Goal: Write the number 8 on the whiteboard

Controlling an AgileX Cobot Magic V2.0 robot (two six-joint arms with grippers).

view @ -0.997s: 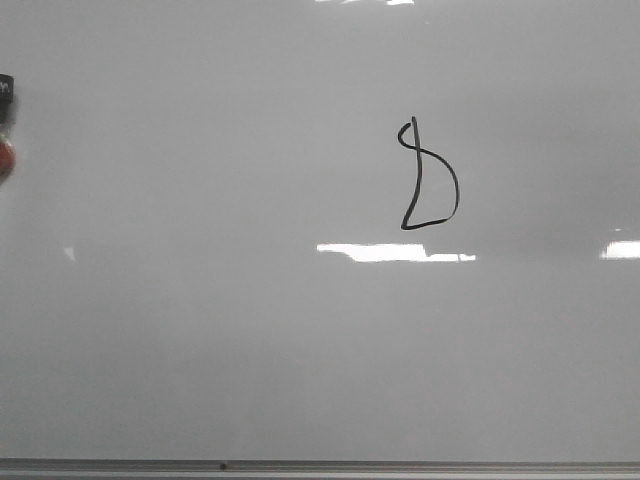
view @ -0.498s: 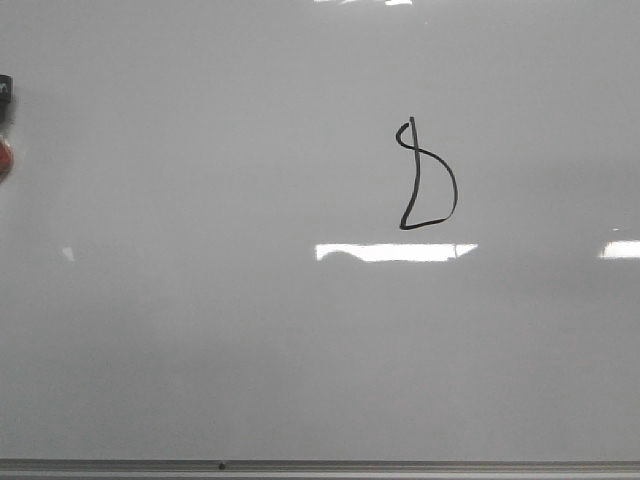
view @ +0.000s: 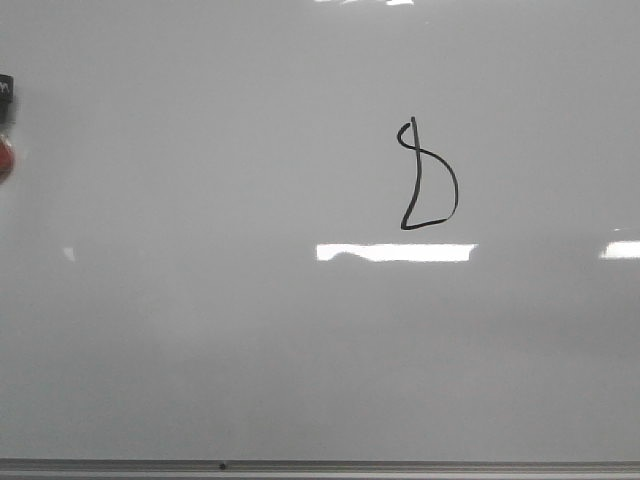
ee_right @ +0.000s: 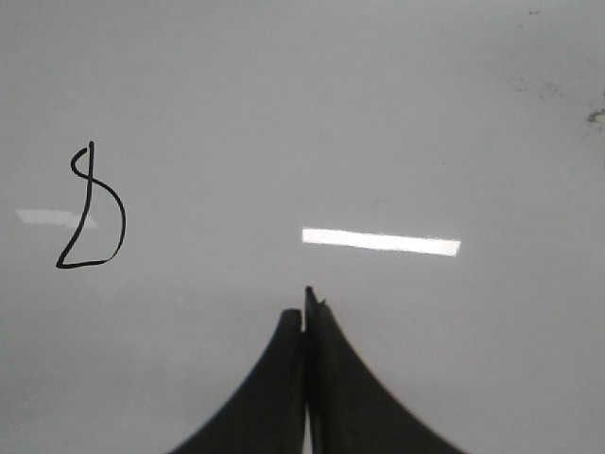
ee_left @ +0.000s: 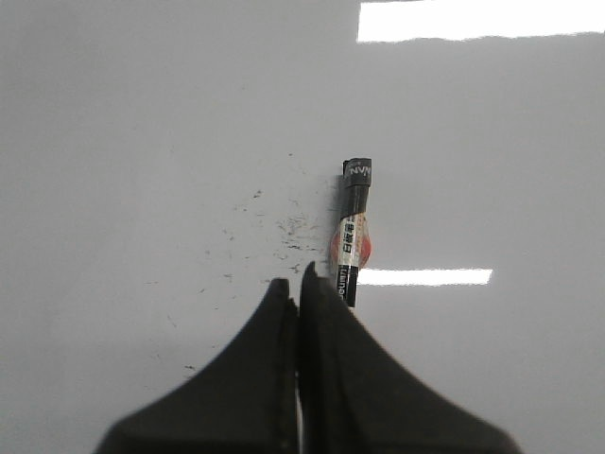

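Observation:
The whiteboard (view: 200, 330) fills the front view. The number 8 (view: 430, 178) is a thin black hooked upright stroke with one D-like loop, right of centre; it also shows in the right wrist view (ee_right: 92, 210). A black marker (ee_left: 353, 232) with a white label lies on the board just beyond my left gripper (ee_left: 301, 279). That gripper is shut and empty, and one finger hides the marker's near end. My right gripper (ee_right: 304, 307) is shut and empty, well to the side of the figure. Neither gripper shows in the front view.
The marker's end (view: 5, 120) shows at the far left edge of the front view. A thin grey frame strip (view: 320, 466) runs along the board's near edge. Small ink specks (ee_left: 284, 227) mark the board beside the marker.

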